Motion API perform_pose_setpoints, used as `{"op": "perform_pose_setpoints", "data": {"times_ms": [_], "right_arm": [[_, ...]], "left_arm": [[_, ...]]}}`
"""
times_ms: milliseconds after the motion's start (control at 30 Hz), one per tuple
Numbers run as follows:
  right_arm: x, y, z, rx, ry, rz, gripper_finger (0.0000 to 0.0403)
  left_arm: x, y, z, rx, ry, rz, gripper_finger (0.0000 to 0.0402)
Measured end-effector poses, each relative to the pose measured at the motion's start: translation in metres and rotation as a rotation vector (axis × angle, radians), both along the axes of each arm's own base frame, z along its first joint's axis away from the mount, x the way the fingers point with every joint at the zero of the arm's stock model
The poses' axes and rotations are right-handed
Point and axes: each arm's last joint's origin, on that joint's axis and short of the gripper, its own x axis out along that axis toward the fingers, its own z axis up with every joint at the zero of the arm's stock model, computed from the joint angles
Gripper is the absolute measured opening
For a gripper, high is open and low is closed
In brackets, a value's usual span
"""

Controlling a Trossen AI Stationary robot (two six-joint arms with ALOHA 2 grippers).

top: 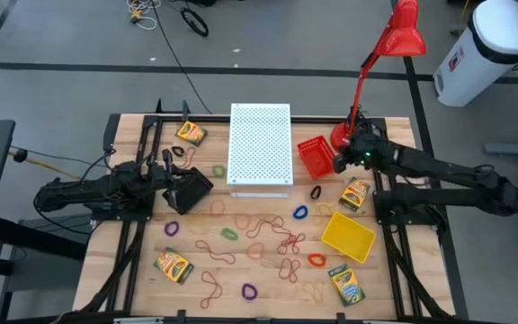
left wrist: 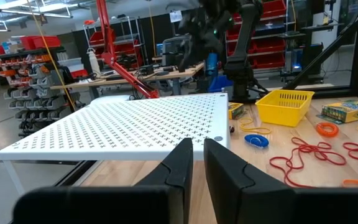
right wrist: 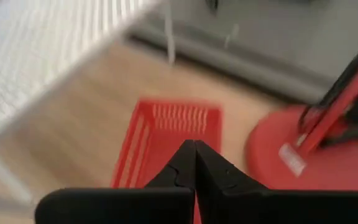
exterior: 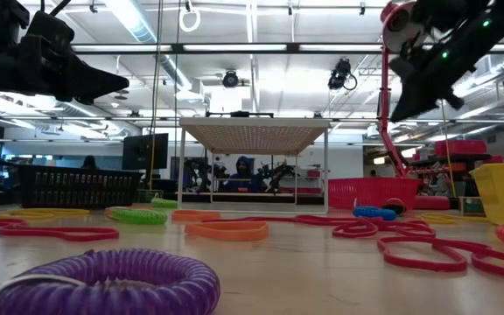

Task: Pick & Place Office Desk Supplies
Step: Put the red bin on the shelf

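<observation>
Right pincer (top: 338, 162) over red basket (top: 313, 155), left pincer (top: 207, 183) beside white board (top: 260, 144)

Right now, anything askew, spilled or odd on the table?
Nothing looks damaged. The rubber bands and elastic loops lie scattered loose over the front half of the table, and the yellow basket sits skewed to the table's edges. The red basket also sits at an angle beside the white board.

Pale matt wood table (top: 133, 270), glossy plastic red basket (top: 314, 155)

White board (top: 260, 147) blocks centre — lamp (top: 394, 54), red basket (top: 314, 156) crowd right.
</observation>
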Motion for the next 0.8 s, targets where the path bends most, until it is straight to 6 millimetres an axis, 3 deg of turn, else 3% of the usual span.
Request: {"op": "perform_pose_setpoints", "data": {"times_ms": [333,533,633,800], "right_arm": [[0.018,-0.021,-0.037,0.259,0.168,0.030,0.0001],[0.033,-0.015,-0.057,0.311,0.276,0.079,0.0008],[0.035,-0.008,-0.056,0.300,0.324,0.101,0.0009],[0.042,-0.001,-0.033,0.152,0.454,0.224,0.0019]], "left_arm": [[0.000,0.000,0.000,0.000,0.000,0.000,0.0050],[0.000,0.000,0.000,0.000,0.000,0.000,0.0050],[0.000,0.000,0.000,0.000,0.000,-0.001,0.0050],[0.000,0.000,0.000,0.000,0.000,0.000,0.0050]]}}
